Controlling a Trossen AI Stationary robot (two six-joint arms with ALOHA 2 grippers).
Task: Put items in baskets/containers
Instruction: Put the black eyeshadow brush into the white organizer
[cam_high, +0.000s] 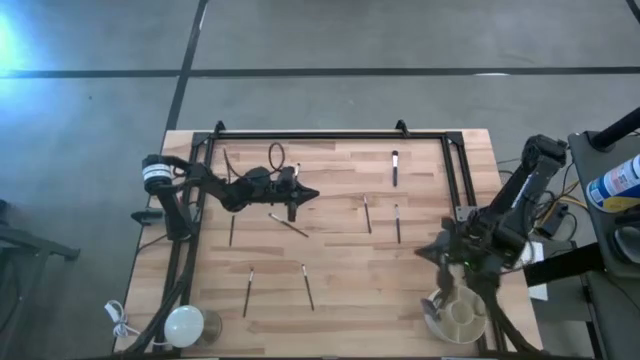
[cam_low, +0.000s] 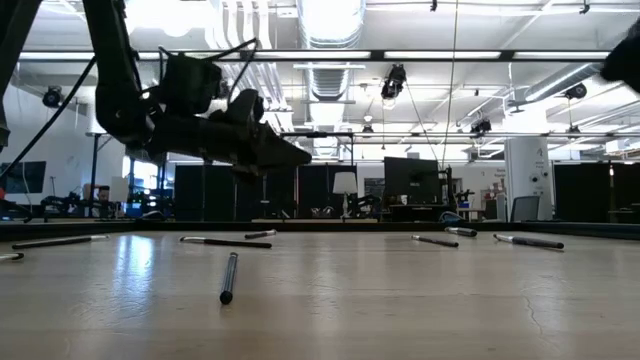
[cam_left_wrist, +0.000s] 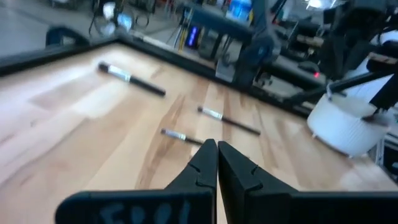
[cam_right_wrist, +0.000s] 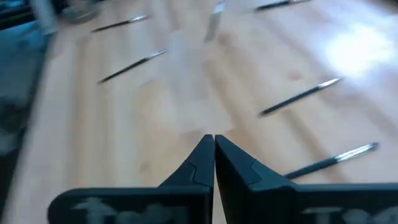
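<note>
Several thin brushes lie flat and scattered on the wooden table: a bigger one with a black head (cam_high: 395, 167), two thin ones (cam_high: 367, 213) (cam_high: 397, 222), one (cam_high: 288, 224) just below my left gripper, and more near the near edge (cam_high: 248, 290) (cam_high: 308, 287). The round cream tub (cam_high: 460, 315) stands at the near right corner. My left gripper (cam_high: 300, 195) (cam_left_wrist: 216, 149) is shut and empty, raised over the table's middle left (cam_low: 300, 157). My right gripper (cam_high: 440, 250) (cam_right_wrist: 213, 144) is shut and empty, just beyond the tub.
A black frame rail (cam_high: 330, 135) runs along the far edge and down both sides. A white glossy dome (cam_high: 185, 322) with a cord sits at the near left corner. Bare wood (cam_high: 350, 270) shows between the brushes in the middle.
</note>
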